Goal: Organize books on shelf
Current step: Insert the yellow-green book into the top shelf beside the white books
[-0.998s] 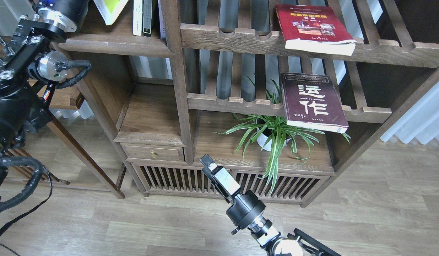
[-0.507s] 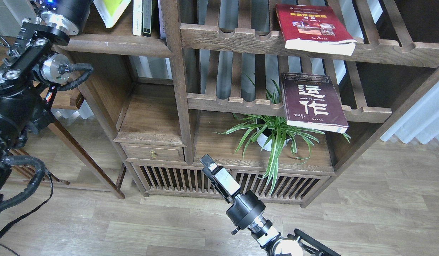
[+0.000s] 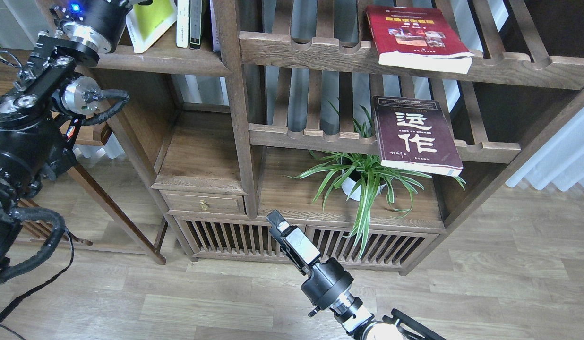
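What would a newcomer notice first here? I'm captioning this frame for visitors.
Two big books lying flat on the slatted racks at right: the red book above, the maroon book below it. Under them, a green spider plant; top left, the yellow-green book by the left arm.

I'm seeing the yellow-green book (image 3: 152, 19) sitting tilted on the dark shelf (image 3: 159, 59) at upper left, its lower corner touching the board, beside thin upright books (image 3: 189, 23). My left gripper (image 3: 131, 4) is reaching it at the top edge of view; its fingers are cut off, so its grip is unclear. The red book (image 3: 417, 38) is lying on the upper slatted rack (image 3: 320, 52), the maroon book (image 3: 415, 134) on the lower rack (image 3: 315, 137), overhanging a potted plant (image 3: 363, 174). My right gripper (image 3: 274, 220) is hovering low, apart from everything, fingers indistinguishable.
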Robot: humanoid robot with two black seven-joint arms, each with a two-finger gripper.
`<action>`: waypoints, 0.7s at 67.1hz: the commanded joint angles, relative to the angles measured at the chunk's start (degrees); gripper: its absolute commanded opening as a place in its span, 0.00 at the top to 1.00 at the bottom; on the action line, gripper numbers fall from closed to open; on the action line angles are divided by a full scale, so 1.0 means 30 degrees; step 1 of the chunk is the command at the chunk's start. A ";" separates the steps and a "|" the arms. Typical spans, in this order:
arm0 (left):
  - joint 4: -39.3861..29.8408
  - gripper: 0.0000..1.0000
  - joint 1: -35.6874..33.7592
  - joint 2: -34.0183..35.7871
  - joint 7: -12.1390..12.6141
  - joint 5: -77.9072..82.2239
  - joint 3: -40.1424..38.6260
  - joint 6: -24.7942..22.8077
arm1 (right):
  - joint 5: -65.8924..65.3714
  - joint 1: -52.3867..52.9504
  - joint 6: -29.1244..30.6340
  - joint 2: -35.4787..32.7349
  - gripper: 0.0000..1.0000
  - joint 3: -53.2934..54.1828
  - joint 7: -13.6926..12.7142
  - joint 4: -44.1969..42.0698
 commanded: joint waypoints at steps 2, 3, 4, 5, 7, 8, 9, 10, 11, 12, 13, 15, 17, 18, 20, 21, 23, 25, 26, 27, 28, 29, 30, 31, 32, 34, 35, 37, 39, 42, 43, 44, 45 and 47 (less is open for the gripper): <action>0.0001 0.78 -0.0016 -0.0049 -0.0120 -0.0009 0.0179 -0.0005 | 0.0000 -0.0036 0.0000 0.0000 0.02 0.0019 0.0002 -0.0001; -0.0028 0.76 -0.0045 -0.0107 -0.0120 -0.0009 0.0179 0.0024 | -0.0029 -0.0094 0.0000 0.0000 0.02 0.0019 0.0002 -0.0001; -0.0029 0.76 -0.0074 -0.0108 -0.0120 -0.0009 0.0179 0.0024 | -0.0030 -0.0123 0.0000 0.0000 0.02 0.0019 0.0002 -0.0001; -0.0029 0.75 -0.0103 -0.0137 -0.0120 -0.0009 0.0179 0.0024 | -0.0001 -0.0153 0.0000 0.0000 0.02 0.0019 0.0002 -0.0001; -0.0029 0.71 -0.0191 -0.0225 -0.0091 -0.0009 0.0179 0.0024 | -0.0029 -0.0182 0.0000 0.0000 0.02 -0.0011 0.0002 -0.0001; -0.0029 0.69 -0.0221 -0.0254 -0.0091 0.0020 0.0179 0.0024 | -0.0001 -0.0182 0.0000 0.0000 0.02 0.0018 0.0002 -0.0001; -0.0029 0.62 -0.0511 -0.0602 -0.0091 0.0021 0.0179 0.0140 | -0.0029 -0.0211 0.0000 0.0000 0.02 0.0019 0.0002 -0.0001; -0.0029 0.61 -0.0572 -0.0664 -0.0091 -0.0008 0.0179 0.0141 | -0.0030 -0.0183 0.0000 0.0000 0.02 0.0019 0.0002 -0.0001; -0.0029 0.61 -0.0601 -0.0722 -0.0062 -0.0009 0.0179 0.0141 | -0.0030 -0.0211 0.0000 0.0000 0.02 0.0019 0.0002 -0.0001; -0.0029 0.61 -0.0660 -0.0781 -0.0062 -0.0009 0.0179 0.0141 | -0.0030 -0.0212 0.0000 0.0000 0.02 -0.0010 0.0002 -0.0001; -0.0029 0.59 -0.0776 -0.0840 -0.0062 -0.0009 0.0179 0.0141 | -0.0001 -0.0212 0.0000 0.0000 0.02 0.0018 0.0002 -0.0001; -0.0029 0.57 -0.0865 -0.0898 -0.0062 -0.0009 0.0149 0.0141 | -0.0029 -0.0212 0.0000 0.0000 0.02 -0.0010 0.0002 -0.0001; -0.0029 0.54 -0.0982 -0.0899 -0.0062 -0.0009 0.0149 0.0170 | -0.0029 -0.0211 0.0000 0.0000 0.02 -0.0010 0.0002 -0.0001; -0.0029 0.53 -0.1041 -0.0899 -0.0062 -0.0009 0.0149 0.0170 | -0.0030 -0.0212 0.0000 0.0000 0.02 -0.0011 0.0002 -0.0001; -0.0029 0.51 -0.1129 -0.0899 -0.0062 0.0021 0.0120 0.0170 | -0.0030 -0.0211 0.0000 0.0000 0.02 -0.0011 0.0002 -0.0001; -0.0029 0.50 -0.1158 -0.0899 -0.0062 -0.0008 0.0091 0.0170 | -0.0030 -0.0212 0.0000 0.0000 0.02 0.0018 -0.0027 -0.0001; -0.0029 0.49 -0.1246 -0.0870 -0.0062 -0.0009 0.0062 0.0170 | -0.0030 -0.0212 0.0000 0.0000 0.02 -0.0010 -0.0028 -0.0001; -0.0029 0.48 -0.1275 -0.0840 -0.0062 -0.0009 0.0032 0.0170 | -0.0030 -0.0212 0.0000 0.0000 0.02 -0.0010 -0.0028 -0.0001; -0.0058 0.48 -0.1305 -0.0840 -0.0062 -0.0009 0.0032 0.0170 | -0.0030 -0.0212 0.0000 0.0000 0.02 -0.0011 -0.0028 -0.0001; -0.0058 0.47 -0.1305 -0.0840 -0.0062 -0.0038 0.0032 0.0170 | -0.0030 -0.0212 0.0000 0.0000 0.02 -0.0011 -0.0057 -0.0001; -0.0116 0.47 -0.1305 -0.0782 -0.0062 -0.0067 0.0003 0.0170 | -0.0059 -0.0212 0.0000 0.0000 0.02 -0.0040 -0.0057 -0.0001; -0.0146 0.47 -0.1305 -0.0782 -0.0062 -0.0067 0.0003 0.0170 | -0.0059 -0.0241 0.0000 0.0000 0.02 -0.0040 -0.0057 -0.0001; -0.0175 0.47 -0.1305 -0.0753 -0.0062 -0.0096 -0.0055 0.0170 | -0.0059 -0.0241 0.0000 0.0000 0.02 -0.0040 -0.0086 -0.0001; -0.0204 0.46 -0.1305 -0.0752 -0.0062 -0.0097 -0.0085 0.0170 | -0.0059 -0.0270 0.0000 0.0000 0.02 -0.0040 -0.0086 -0.0001; -0.0205 0.46 -0.1305 -0.0723 -0.0062 -0.0097 -0.0085 0.0170 | -0.0059 -0.0241 0.0000 0.0000 0.02 -0.0040 -0.0086 -0.0001; -0.0292 0.46 -0.1305 -0.0694 -0.0062 -0.0097 -0.0143 0.0170 | -0.0059 -0.0270 0.0000 0.0000 0.02 -0.0040 -0.0086 -0.0001; -0.0292 0.46 -0.1305 -0.0694 -0.0062 -0.0097 -0.0144 0.0170 | -0.0059 -0.0270 0.0000 0.0000 0.02 -0.0040 -0.0057 -0.0030; -0.0351 0.46 -0.1334 -0.0635 -0.0062 -0.0097 -0.0202 0.0170 | -0.0059 -0.0270 0.0000 0.0000 0.02 -0.0040 -0.0086 -0.0031; -0.0439 0.46 -0.1364 -0.0577 -0.0062 -0.0097 -0.0290 0.0170 | -0.0059 -0.0270 0.0000 0.0000 0.02 -0.0040 -0.0086 -0.0031; -0.0585 0.46 -0.1451 -0.0547 -0.0062 -0.0097 -0.0407 0.0170 | -0.0059 -0.0270 0.0000 0.0000 0.02 -0.0040 -0.0086 -0.0031; -0.0614 0.46 -0.1451 -0.0547 -0.0062 -0.0097 -0.0436 0.0170 | -0.0059 -0.0270 0.0000 0.0000 0.02 -0.0040 -0.0086 -0.0031; -0.0702 0.45 -0.1509 -0.0547 -0.0062 -0.0097 -0.0524 0.0141 | -0.0088 -0.0299 0.0000 0.0000 0.02 -0.0040 -0.0086 -0.0031; -0.0732 0.45 -0.1539 -0.0547 -0.0062 -0.0097 -0.0583 0.0141 | -0.0088 -0.0299 0.0000 0.0000 0.02 -0.0040 -0.0086 -0.0031; -0.0790 0.45 -0.1627 -0.0547 -0.0091 -0.0097 -0.0670 0.0141 | -0.0088 -0.0299 0.0000 0.0000 0.02 -0.0040 -0.0086 -0.0060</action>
